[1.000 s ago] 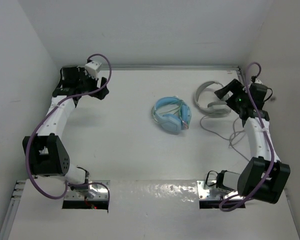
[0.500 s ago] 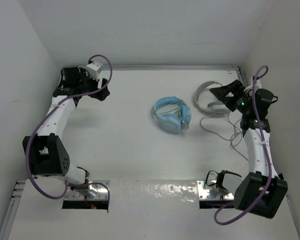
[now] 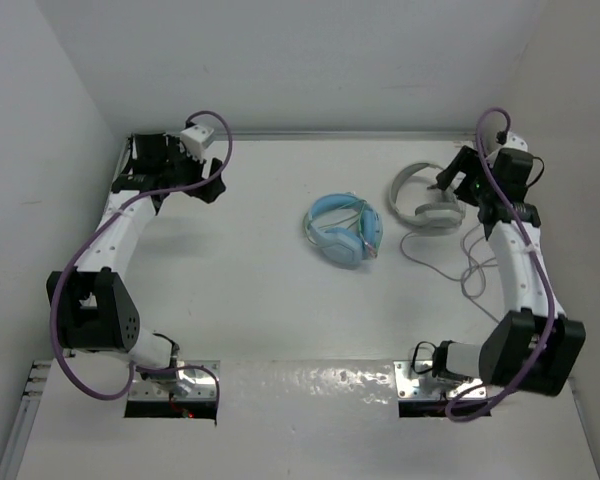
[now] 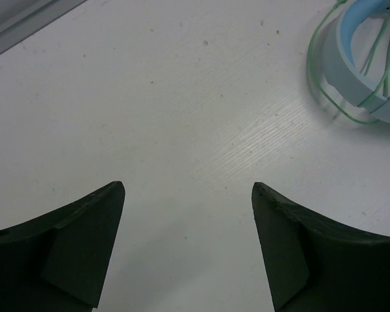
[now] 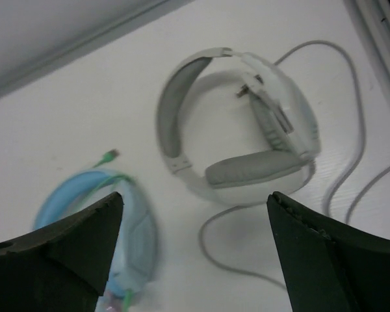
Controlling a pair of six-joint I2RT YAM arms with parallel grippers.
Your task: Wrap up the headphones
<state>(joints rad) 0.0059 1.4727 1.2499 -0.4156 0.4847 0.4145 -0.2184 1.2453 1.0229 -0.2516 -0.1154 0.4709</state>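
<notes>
The white and grey headphones point(image 3: 421, 200) lie on the table at the back right, and show from above in the right wrist view point(image 5: 247, 133). Their thin grey cable point(image 3: 450, 262) runs loose in loops toward the right arm, also seen in the right wrist view point(image 5: 341, 188). My right gripper point(image 3: 458, 172) is open and empty, held above the headphones' right side point(image 5: 195, 198). My left gripper point(image 3: 212, 185) is open and empty at the back left, over bare table point(image 4: 188, 188).
Light blue headphones point(image 3: 344, 231) with a green cable lie at the table's centre, also at the left wrist view's top right point(image 4: 370, 62) and the right wrist view's lower left point(image 5: 120, 221). White walls point(image 3: 310, 60) close the back and sides.
My right gripper has swung back and up over the white headphones, its wrist turning. The left gripper has shifted slightly right. The headphones have not moved.
</notes>
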